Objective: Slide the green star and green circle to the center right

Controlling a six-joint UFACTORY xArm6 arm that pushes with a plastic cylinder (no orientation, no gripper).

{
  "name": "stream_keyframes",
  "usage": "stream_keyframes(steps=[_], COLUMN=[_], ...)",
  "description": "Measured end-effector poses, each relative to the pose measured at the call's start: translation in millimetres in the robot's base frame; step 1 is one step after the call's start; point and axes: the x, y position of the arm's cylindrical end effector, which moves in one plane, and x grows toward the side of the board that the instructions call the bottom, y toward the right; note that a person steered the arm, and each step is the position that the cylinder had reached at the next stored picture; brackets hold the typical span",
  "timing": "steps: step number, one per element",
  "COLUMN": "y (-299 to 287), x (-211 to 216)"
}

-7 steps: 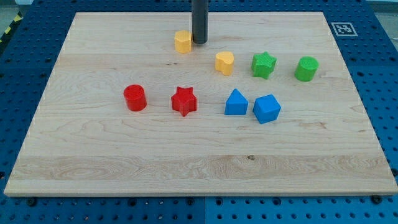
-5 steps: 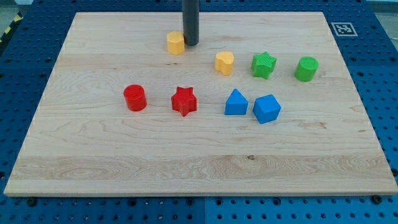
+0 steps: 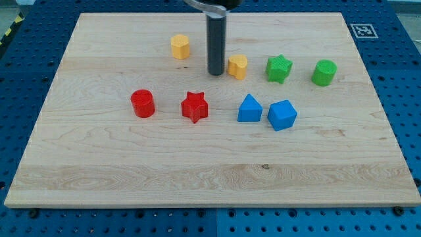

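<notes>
The green star (image 3: 279, 68) lies on the wooden board (image 3: 131, 171) at the view's upper right. The green circle (image 3: 323, 72) lies just right of it, near the board's right side. My tip (image 3: 216, 73) stands on the board at the upper middle, close to the left side of a yellow heart block (image 3: 238, 66). The heart lies between my tip and the green star.
A yellow block (image 3: 179, 47) lies up and left of my tip. A red circle (image 3: 142, 103) and a red star (image 3: 195, 106) lie at centre left. A blue triangle (image 3: 249, 108) and a blue block (image 3: 282, 115) lie below the green star.
My tip pushed the yellow block a little to the left, then left it and moved down and right to the left side of the yellow heart. The other blocks have not moved.
</notes>
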Motion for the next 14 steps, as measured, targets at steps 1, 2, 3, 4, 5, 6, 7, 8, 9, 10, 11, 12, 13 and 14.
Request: stream_keyframes(steps=[1, 2, 3, 4, 5, 6, 7, 8, 9, 10, 11, 12, 13, 14], y=[42.1, 75.3, 87.5, 86.9, 86.9, 86.9, 86.9, 79.9, 53.7, 46.5, 46.0, 50.5, 92.0, 142.2], x=[0.5, 2.1, 2.1, 2.1, 0.6, -18.2, -21.9, -18.4, -11.4, -7.0, -7.0, -7.6, -7.6, -7.6])
